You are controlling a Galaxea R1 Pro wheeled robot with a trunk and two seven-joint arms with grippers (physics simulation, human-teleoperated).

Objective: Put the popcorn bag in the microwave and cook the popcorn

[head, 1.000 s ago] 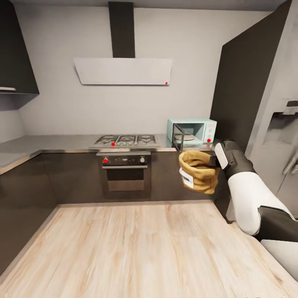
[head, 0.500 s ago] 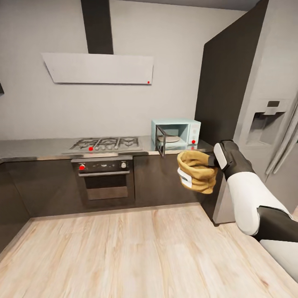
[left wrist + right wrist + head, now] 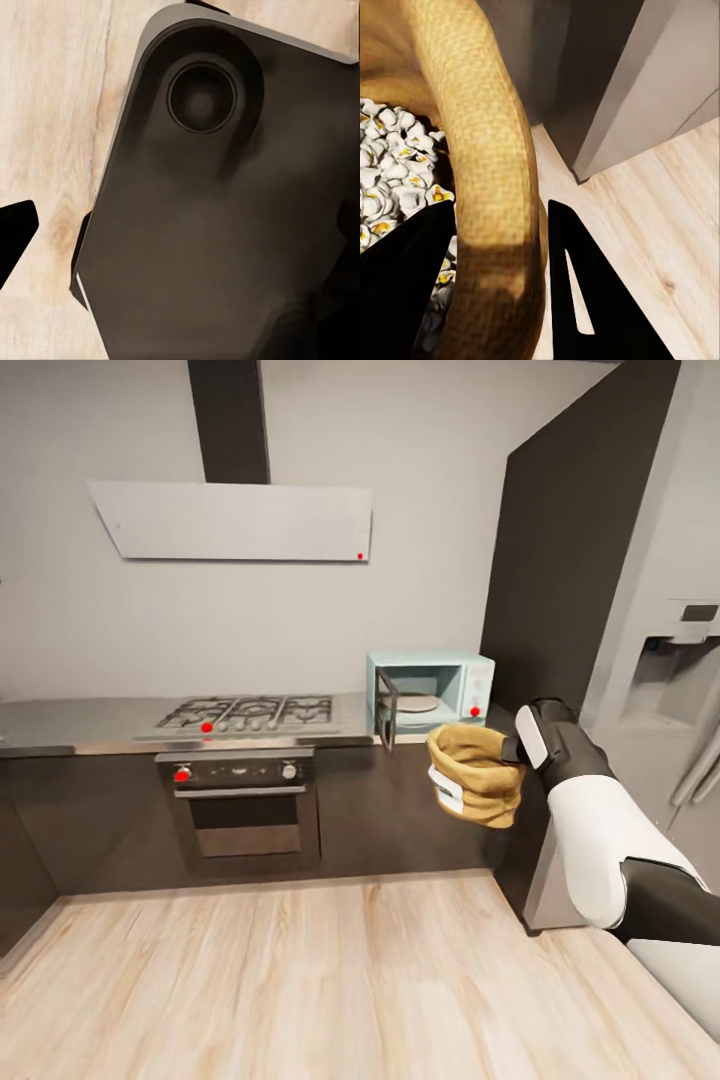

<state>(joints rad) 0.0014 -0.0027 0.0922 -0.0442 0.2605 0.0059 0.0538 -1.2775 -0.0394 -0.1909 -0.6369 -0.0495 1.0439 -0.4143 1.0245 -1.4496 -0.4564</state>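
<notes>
Robot is nearing the open microwave [image 3: 432, 685] with popcorn bag [image 3: 474, 773]
Right end effector [image 3: 517, 745] is pinching the bag's rim; the view is shifting closer; left end effector's state is unclear

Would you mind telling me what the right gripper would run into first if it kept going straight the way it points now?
The right gripper points down and forward, toward the floor at the fridge's base, clamping the popcorn bag by its rim. The way there looks free in the head view; depth is unclear.
</notes>
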